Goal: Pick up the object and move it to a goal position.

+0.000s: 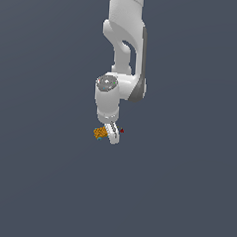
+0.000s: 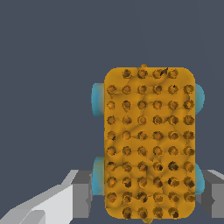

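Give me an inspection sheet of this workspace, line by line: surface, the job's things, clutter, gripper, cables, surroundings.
Surface: plain dark grey-blue ground, no edges or markings visible.
Job's things: orange block with dark dimples and teal bumps on its sides, right beside the fingers on the exterior view's left; in the wrist view it fills the space between the fingers. Red goal dot sits just on the other side of the fingers, apart from the block.
Clutter: nothing seen.
Gripper: white gripper points down at the block; grey fingers flank the block on either side; contact cannot be told.
Cables: nothing seen.
Surroundings: only the white arm coming in from above; nothing else seen.
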Controlling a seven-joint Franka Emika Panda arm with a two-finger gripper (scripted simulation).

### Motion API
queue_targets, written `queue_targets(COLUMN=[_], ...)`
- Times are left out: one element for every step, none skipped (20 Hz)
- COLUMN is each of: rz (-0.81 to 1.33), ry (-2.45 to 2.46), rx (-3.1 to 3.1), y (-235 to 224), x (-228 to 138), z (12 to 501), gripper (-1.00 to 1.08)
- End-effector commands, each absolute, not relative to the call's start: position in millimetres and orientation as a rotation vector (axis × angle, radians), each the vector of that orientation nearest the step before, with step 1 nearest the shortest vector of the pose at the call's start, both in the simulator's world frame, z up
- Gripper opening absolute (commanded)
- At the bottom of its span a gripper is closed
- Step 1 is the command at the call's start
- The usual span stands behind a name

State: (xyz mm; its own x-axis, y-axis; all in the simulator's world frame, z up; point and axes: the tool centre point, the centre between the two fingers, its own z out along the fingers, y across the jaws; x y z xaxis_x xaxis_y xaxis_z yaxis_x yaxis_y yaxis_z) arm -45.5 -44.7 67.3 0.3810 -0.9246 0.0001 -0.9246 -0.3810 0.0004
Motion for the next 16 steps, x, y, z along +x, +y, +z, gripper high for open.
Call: queue_targets(rz=[0.002, 0.002, 0.002, 0.002, 0.002, 0.002, 0.002, 0.002, 0.002, 0.002, 0.002, 0.002, 0.002, 0.002, 0.002, 0.002], ry=[-1.748, -1.748, -1.748, -1.748, -1.748, -1.748, -1.748, -1.748, -1.748, -1.748, -1.748, -1.748, -1.748, -1.748, -1.748, -1.748], rx=[2.610, 2.609, 2.609, 2.609, 2.609, 2.608, 2.608, 2.608, 2.608, 2.608, 2.608, 2.608, 2.608, 2.608, 2.608, 2.608], y=[-55, -60, -65, -69, -74, -79, -84, -89, -94, -99, -104, -109, -114, -119, -123, -127], x=[-37, -34, -30, -27, -23, -19, -15, -11, -7, -3, 1, 5, 9, 13, 17, 21], z=[86, 94, 103, 111, 120, 129, 138, 147, 156, 165, 174, 183, 192, 200, 208, 216], gripper=[-1.00, -1.00, -1.00, -1.00, -1.00, -1.00, -1.00, -1.00, -1.00, -1.00, -1.00, -1.00, -1.00, -1.00, -1.00, -1.00])
